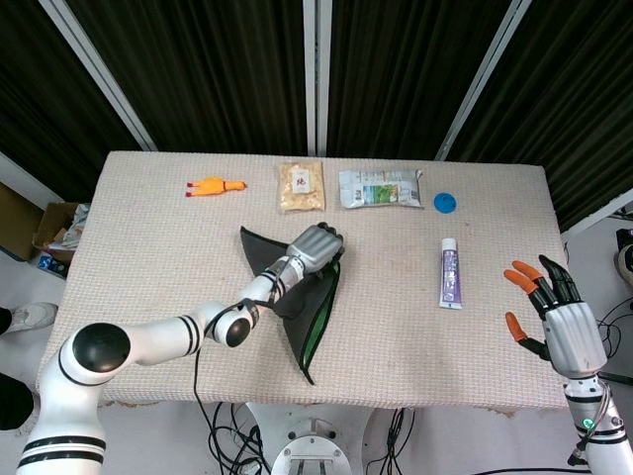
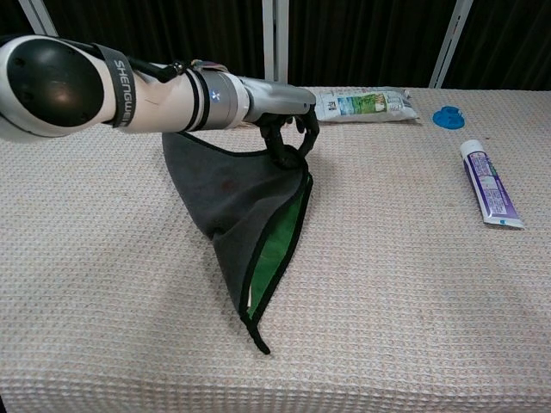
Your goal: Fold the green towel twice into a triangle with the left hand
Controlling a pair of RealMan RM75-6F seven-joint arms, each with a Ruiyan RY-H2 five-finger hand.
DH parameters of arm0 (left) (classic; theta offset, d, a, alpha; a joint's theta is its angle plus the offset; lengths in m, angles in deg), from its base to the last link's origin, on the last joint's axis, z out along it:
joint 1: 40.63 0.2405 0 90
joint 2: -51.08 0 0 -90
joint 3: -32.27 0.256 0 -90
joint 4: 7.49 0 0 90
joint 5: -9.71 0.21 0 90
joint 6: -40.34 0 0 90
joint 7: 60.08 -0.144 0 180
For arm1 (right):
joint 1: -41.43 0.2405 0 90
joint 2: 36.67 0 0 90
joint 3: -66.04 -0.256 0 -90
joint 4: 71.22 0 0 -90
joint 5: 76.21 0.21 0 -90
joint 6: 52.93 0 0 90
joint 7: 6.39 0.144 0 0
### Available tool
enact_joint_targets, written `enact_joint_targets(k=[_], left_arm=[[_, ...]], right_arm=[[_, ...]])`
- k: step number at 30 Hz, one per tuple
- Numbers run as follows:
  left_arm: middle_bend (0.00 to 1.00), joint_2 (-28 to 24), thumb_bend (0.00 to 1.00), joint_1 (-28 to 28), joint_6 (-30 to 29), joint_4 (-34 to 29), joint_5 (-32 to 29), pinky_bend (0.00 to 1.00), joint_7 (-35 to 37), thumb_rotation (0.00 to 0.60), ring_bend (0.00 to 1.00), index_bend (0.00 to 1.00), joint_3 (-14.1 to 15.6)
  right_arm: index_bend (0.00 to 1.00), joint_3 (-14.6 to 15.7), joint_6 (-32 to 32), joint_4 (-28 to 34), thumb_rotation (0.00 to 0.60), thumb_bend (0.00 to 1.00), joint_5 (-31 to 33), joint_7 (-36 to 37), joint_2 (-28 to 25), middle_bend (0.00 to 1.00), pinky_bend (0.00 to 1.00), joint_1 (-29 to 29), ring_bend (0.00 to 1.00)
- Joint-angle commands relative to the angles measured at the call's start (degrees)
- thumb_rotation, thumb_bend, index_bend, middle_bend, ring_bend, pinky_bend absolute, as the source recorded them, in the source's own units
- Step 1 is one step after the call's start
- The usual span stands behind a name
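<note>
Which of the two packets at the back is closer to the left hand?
The tan snack packet, directly behind the left hand; the white-green one lies further right.

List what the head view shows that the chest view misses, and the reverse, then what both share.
Only the head view shows the right hand, open off the table's edge, plus the orange toy and the beige snack bag.

Only the chest view shows the lettering on the left arm.

Both show the left hand pinching the towel corner, the toothpaste tube, the blue cap and the white packet.
</note>
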Motion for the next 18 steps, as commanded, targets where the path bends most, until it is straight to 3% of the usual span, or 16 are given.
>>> enact_joint_targets(k=[1, 9, 11, 13, 15, 18], left_arm=[[0.26, 1.8, 0.53, -1.5, 0.4, 2.8, -2.4, 0.15, -0.2, 0.6, 0.18, 0.67, 0.1], [0.24, 4.2, 0.52, -3.4, 1.8, 7.5, -7.1, 0.15, -1.4, 0.6, 0.18, 0.63, 2.0], [0.22, 4.5, 0.5, -3.6, 1.8, 7.8, -7.9, 0.14, -1.7, 0.6, 0.17, 0.53, 2.4], [0.18, 4.5, 0.37, -3.7, 1.0, 7.6, -8.2, 0.14, -2.2, 0.6, 0.16, 0.35, 2.9], [0.16, 4.0, 0.29, -3.3, -0.6, 6.3, -7.9, 0.14, -2.4, 0.6, 0.15, 0.28, 3.1], [0.14, 2.4, 0.26, -2.1, -3.9, 2.9, -6.8, 0.14, -1.9, 0.6, 0.14, 0.22, 2.7]], right_arm=[[0.24, 0.0, 0.0, 0.1, 0.6, 0.31, 0.0, -0.1, -0.2, 0.16, 0.1, -0.1, 0.0], [0.24, -0.1, 0.1, 0.2, 0.6, 0.31, 0.3, 0.0, -0.4, 0.16, 0.1, -0.4, 0.0], [0.24, -0.1, 0.0, 0.2, 0.6, 0.31, 0.2, 0.1, -0.4, 0.16, 0.1, -0.4, 0.0], [0.24, -0.1, 0.0, 0.2, 0.6, 0.31, 0.1, 0.1, -0.3, 0.16, 0.1, -0.4, 0.0], [0.24, -0.2, 0.1, 0.3, 0.6, 0.31, -0.1, 0.0, -0.3, 0.16, 0.1, -0.4, 0.0], [0.24, -0.2, 0.3, 0.5, 0.6, 0.31, -0.4, -0.1, -0.3, 0.16, 0.1, -0.4, 0.0]])
